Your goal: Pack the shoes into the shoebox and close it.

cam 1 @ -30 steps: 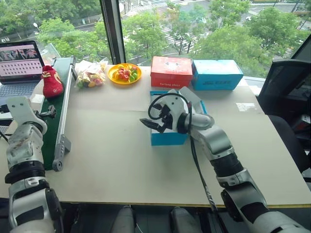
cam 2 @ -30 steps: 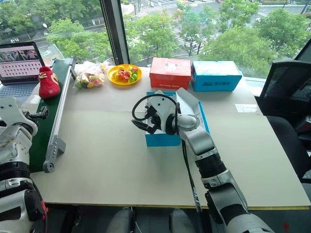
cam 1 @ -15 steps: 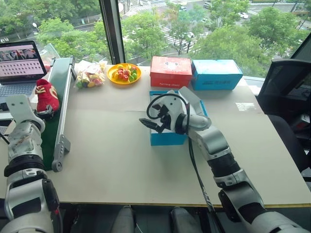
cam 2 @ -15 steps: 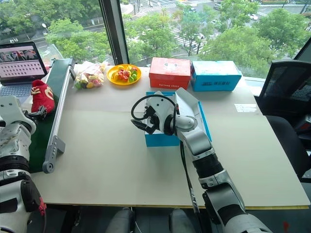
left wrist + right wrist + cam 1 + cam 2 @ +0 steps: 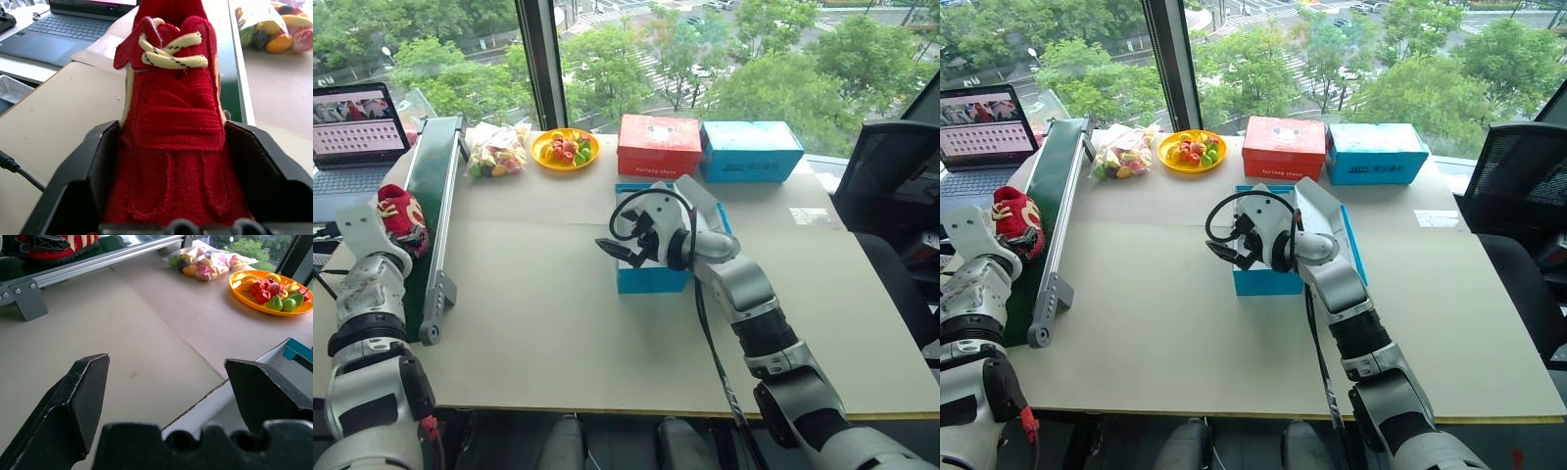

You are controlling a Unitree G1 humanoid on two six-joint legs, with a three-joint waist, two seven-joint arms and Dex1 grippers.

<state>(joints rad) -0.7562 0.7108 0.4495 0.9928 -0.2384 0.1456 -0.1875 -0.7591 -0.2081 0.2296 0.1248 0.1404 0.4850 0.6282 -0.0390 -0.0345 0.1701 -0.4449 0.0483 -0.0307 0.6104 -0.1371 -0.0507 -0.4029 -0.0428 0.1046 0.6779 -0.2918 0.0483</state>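
Observation:
One red shoe [image 5: 168, 107] with yellow laces lies on the green conveyor belt [image 5: 431, 176] at the table's left edge. My left gripper [image 5: 171, 131] is shut on the shoe, a black finger [image 5: 98, 161] pressed against each of its sides. In the head view the shoe [image 5: 403, 217] sits right at that hand. The blue shoebox [image 5: 651, 278] stands open mid-table, white inside, its lid [image 5: 703, 204] leaning back behind my right arm. My right gripper [image 5: 610, 248] hovers open over the box's front left corner, holding nothing.
At the back of the table are a bag of toy fruit and vegetables, an orange plate of toy fruit [image 5: 565, 148], a red box [image 5: 658, 144] and a second blue box [image 5: 751, 149]. A laptop [image 5: 352, 122] sits left of the belt. A black chair [image 5: 891, 186] stands right.
The shoe has travelled down the belt toward me. My left gripper sank a little and closed its fingers onto the shoe. The right arm held still.

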